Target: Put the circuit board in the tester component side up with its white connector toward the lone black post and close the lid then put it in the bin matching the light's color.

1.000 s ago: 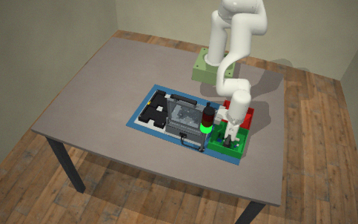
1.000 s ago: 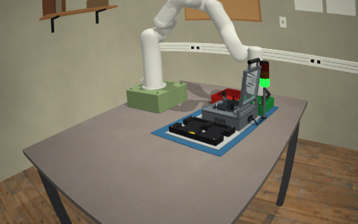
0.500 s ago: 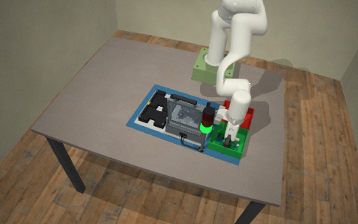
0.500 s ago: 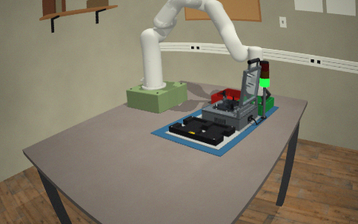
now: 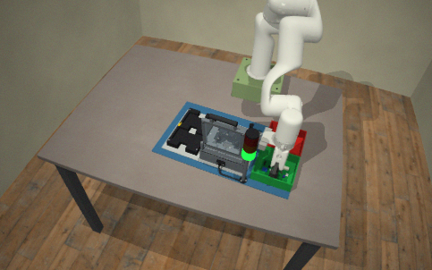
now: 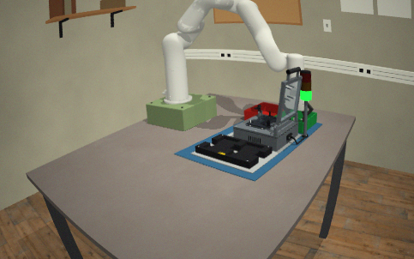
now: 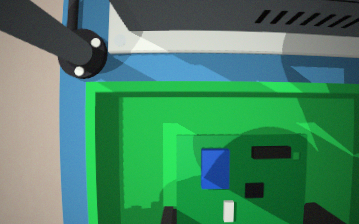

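Note:
My gripper (image 5: 275, 172) (image 7: 240, 215) is shut on the circuit board (image 7: 280, 172), with its fingers at two opposite edges. The board is component side up inside the green bin (image 5: 272, 182) (image 6: 311, 122) (image 7: 91, 150); its height above the bin floor is hard to tell. Its blue part and white connector (image 7: 228, 211) show in the wrist view. The signal light (image 5: 249, 155) (image 6: 306, 95) glows green. The tester (image 5: 219, 156) (image 6: 260, 136) stands with its lid (image 5: 223, 136) (image 6: 290, 100) raised. The fingertips are hidden in the exterior view.
The red bin (image 5: 299, 145) (image 6: 256, 111) stands behind the green one. The light's pole (image 5: 244, 171) (image 6: 305, 120) (image 7: 55, 37) rises close beside the green bin, at the tester's corner. The black tray (image 5: 182, 134) (image 6: 243, 155) lies beside the tester, with no board in it.

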### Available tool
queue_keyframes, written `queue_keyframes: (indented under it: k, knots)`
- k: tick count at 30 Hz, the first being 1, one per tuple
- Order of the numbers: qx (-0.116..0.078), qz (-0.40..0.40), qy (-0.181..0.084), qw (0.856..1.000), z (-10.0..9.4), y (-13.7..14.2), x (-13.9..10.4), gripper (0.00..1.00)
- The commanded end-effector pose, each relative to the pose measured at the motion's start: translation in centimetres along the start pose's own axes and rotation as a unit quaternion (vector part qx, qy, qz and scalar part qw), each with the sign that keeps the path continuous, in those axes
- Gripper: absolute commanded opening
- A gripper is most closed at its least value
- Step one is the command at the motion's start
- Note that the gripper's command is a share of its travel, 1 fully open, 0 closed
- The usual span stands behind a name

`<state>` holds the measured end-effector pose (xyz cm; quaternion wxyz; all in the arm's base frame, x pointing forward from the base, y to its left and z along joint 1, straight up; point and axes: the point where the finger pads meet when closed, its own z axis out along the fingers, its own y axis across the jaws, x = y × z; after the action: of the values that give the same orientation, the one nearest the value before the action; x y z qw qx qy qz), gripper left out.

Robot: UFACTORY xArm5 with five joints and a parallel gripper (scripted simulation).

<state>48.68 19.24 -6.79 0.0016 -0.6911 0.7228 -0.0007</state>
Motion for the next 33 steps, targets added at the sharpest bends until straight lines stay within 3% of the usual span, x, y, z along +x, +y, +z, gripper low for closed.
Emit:
queue_keyframes:
  k: [1,22,23,33]
  knots:
    - [0.001,0.0,-0.001,1.0,-0.1,-0.1,-0.05,0.79]
    - [0.001,0.0,-0.001,1.0,-0.06,-0.1,-0.05,0.79]
    - [0.001,0.0,-0.001,1.0,-0.06,-0.1,-0.05,1.0]
    - [0.001,0.0,-0.001,1.0,-0.06,-0.1,-0.05,1.0]
